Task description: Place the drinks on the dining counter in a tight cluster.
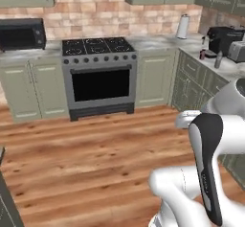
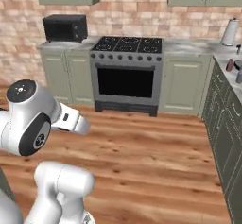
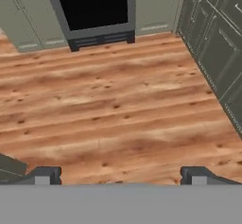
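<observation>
Hand (image 3: 118, 175) spread wide, empty over the wooden plank floor (image 3: 118, 105) | small red bottle (image 1: 203, 54) and grey bottle (image 1: 218, 59) stood on the marble-topped desk (image 1: 191, 46) at right | dining desk unseen | robot would do well to drive close before reaching.

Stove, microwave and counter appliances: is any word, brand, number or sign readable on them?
None can be read.
Stove: knobs and front are bare of text.
Microwave: plain dark front, no lettering.
Toaster and small bottles on the counter: too small and blurred to tell.
</observation>
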